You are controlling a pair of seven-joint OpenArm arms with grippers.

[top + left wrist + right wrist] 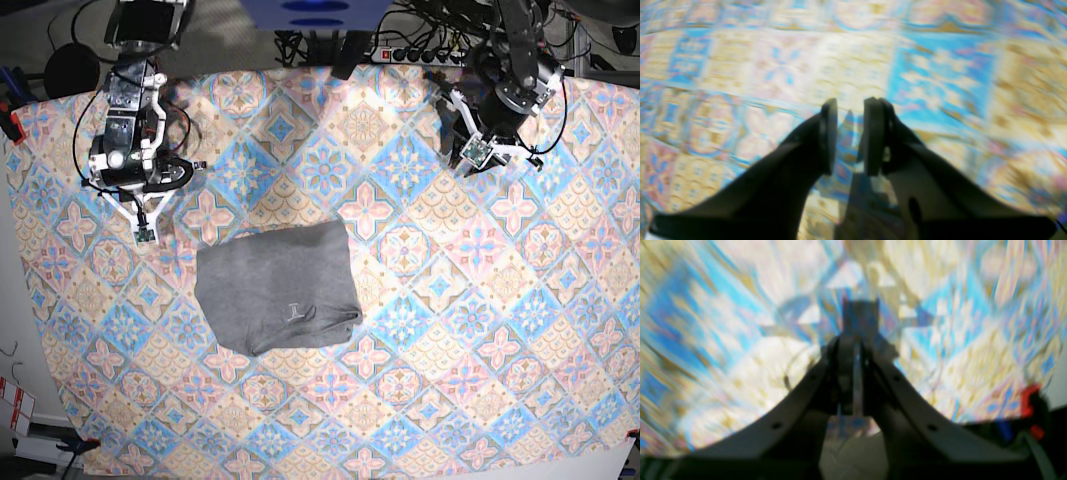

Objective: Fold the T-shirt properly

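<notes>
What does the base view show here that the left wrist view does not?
Only the base view shows the T-shirt, lying folded into a compact rectangle on the tablecloth, plus both arms pulled back toward the table's far edge, well apart from it, and the right gripper. Only the left wrist view shows the left gripper close up, jaws slightly apart with nothing between them. Both share the colourful patterned tablecloth, blurred in the wrist view.

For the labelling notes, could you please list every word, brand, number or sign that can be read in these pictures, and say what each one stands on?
No text can be read in any view.
T-shirt: a small pale mark near its lower middle, too small to read.
Tablecloth: ornamental pattern only, no lettering; both wrist views of it are blurred.
Left gripper and right gripper: plain black, no label visible.
</notes>
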